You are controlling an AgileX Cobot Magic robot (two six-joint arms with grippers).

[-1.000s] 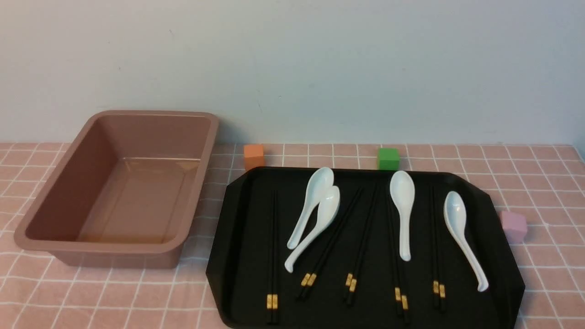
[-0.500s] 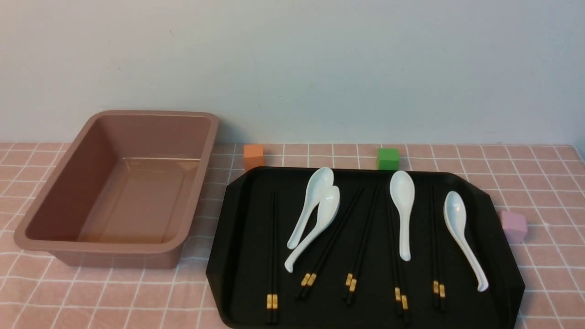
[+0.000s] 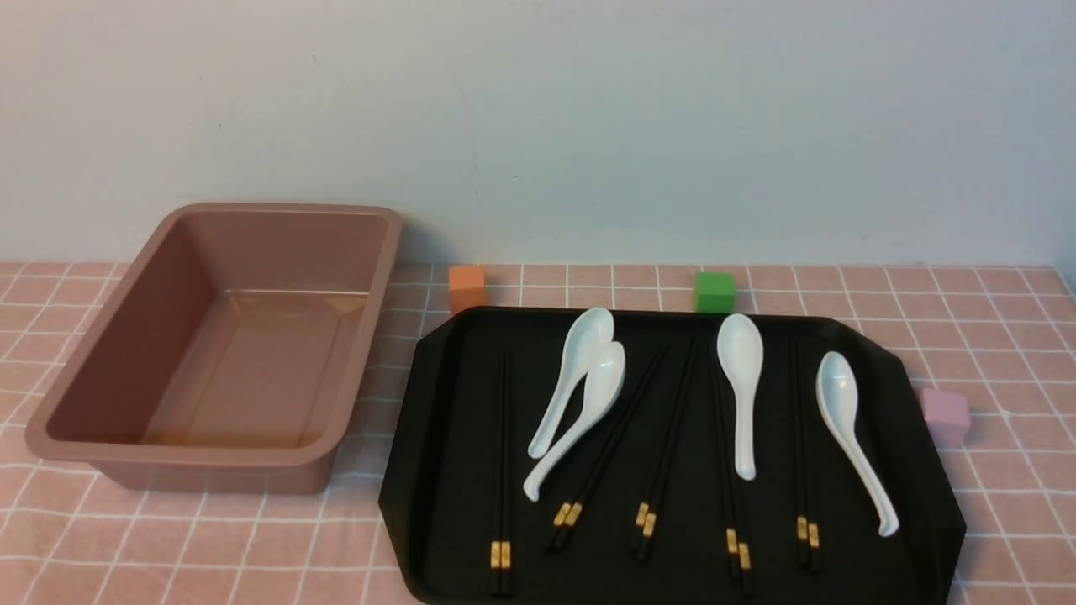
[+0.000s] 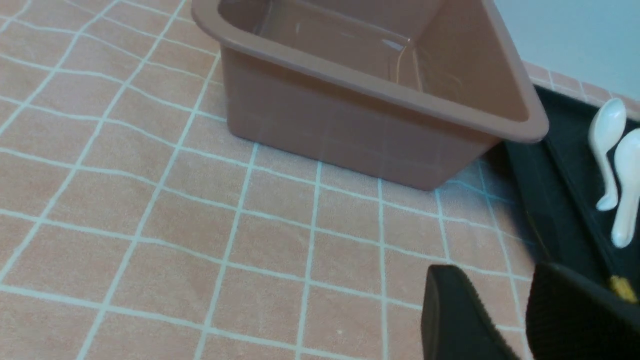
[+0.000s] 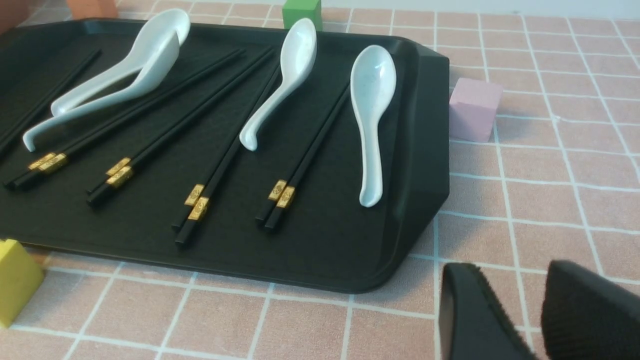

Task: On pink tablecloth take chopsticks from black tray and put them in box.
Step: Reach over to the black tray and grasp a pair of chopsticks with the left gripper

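The pink tablecloth [image 3: 252, 546] covers the table. The empty box [image 3: 210, 458] stands at the left. The black tray [image 3: 454, 403] lies right of it. Several pairs of chopsticks [image 3: 502, 437] lie lengthwise on the tray, gold bands toward me. Neither gripper shows in the front view. In the left wrist view my left gripper [image 4: 500, 290] is open and empty above the cloth, near the box [image 4: 350, 115] and the tray's corner [image 4: 550, 190]. In the right wrist view my right gripper [image 5: 512, 285] is open and empty above the cloth, beside the tray's [image 5: 320, 250] near right corner and apart from the chopsticks [image 5: 300, 165].
Several white spoons [image 3: 744, 378] lie among the chopsticks; two of them overlap. An orange cube [image 3: 467, 287] and a green cube [image 3: 714, 291] stand behind the tray, and a pink cube [image 3: 945, 415] stands at its right. A yellow cube [image 5: 15, 280] stands by the tray's near edge. A wall stands behind.
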